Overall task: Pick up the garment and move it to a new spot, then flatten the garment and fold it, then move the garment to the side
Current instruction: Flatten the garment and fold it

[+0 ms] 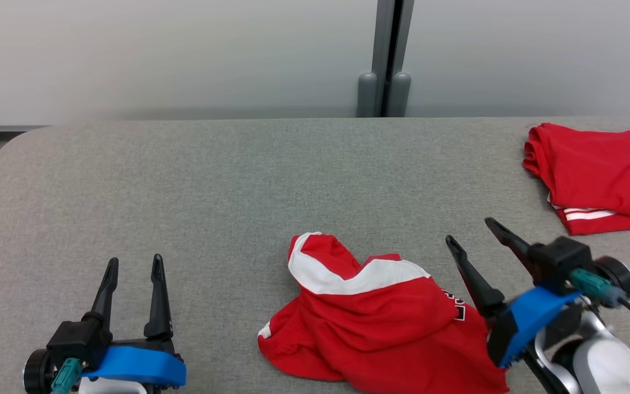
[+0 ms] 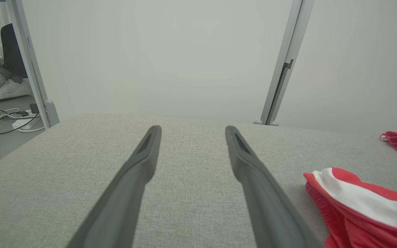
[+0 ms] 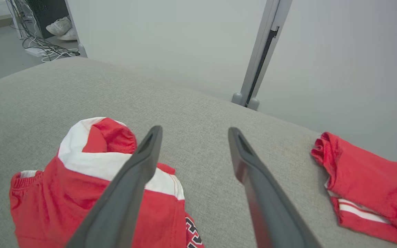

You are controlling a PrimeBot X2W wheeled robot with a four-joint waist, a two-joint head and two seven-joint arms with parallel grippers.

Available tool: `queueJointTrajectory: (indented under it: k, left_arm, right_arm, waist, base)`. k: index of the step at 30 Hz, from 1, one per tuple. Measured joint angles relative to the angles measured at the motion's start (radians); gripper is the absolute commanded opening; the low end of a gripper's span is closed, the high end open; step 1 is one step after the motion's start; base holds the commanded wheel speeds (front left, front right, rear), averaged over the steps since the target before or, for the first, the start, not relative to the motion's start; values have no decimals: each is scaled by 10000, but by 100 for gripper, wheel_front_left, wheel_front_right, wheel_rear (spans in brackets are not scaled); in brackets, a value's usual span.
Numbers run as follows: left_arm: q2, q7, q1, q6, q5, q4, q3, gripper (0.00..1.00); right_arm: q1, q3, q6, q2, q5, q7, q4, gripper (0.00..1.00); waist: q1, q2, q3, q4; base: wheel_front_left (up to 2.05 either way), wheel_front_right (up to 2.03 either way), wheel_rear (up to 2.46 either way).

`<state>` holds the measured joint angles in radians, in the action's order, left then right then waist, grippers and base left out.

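Head view: shows the garment (image 1: 380, 328) lying bunched on the grey table (image 1: 238, 180), close to the front edge and just beside the right gripper (image 1: 469, 230). Suggests the move to a new spot done, with flattening, folding and setting aside all left. Shows a second red garment (image 1: 605, 175) folded at the far right, well apart. Shows the right gripper spread wide and gripping nothing, one finger just beside the cloth; whether touching, cannot tell. Shows the left gripper (image 1: 134, 259) equally wide and empty, well apart from the garment. Left wrist view: confirms the left gripper (image 2: 192, 128) wide over bare table, with the garment (image 2: 357, 206) at lower right. Right wrist view: confirms the right gripper (image 3: 195, 128) wide, one finger crossing in front of the garment (image 3: 81, 193), nothing pinched between.
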<state>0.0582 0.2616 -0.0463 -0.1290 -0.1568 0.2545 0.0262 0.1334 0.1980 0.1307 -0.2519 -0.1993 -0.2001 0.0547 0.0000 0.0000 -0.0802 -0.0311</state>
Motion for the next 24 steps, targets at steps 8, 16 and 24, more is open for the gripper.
queueJointTrajectory:
  k: [8,16,24]
  left_arm:
    - [-2,2,-315,-2,-35,33,-102,100]
    - [-10,2,-430,-2,-105,42,-123,100]
    - [-23,2,-534,-2,-178,88,-148,100]
  right_arm:
    - [1615,1160,0,-115,-261,-171,-2088,100]
    - [2405,1919,0,-255,-631,-222,-4531,100]
    - [2749,2855,0,-274,-1116,-403,-6253,100]
  waist:
    - [1,0,-319,-443]
    - [1,0,-619,-955]
    - [1,0,-697,-1167]
  base:
    - [0,0,0]
    - [0,0,0]
    - [0,0,0]
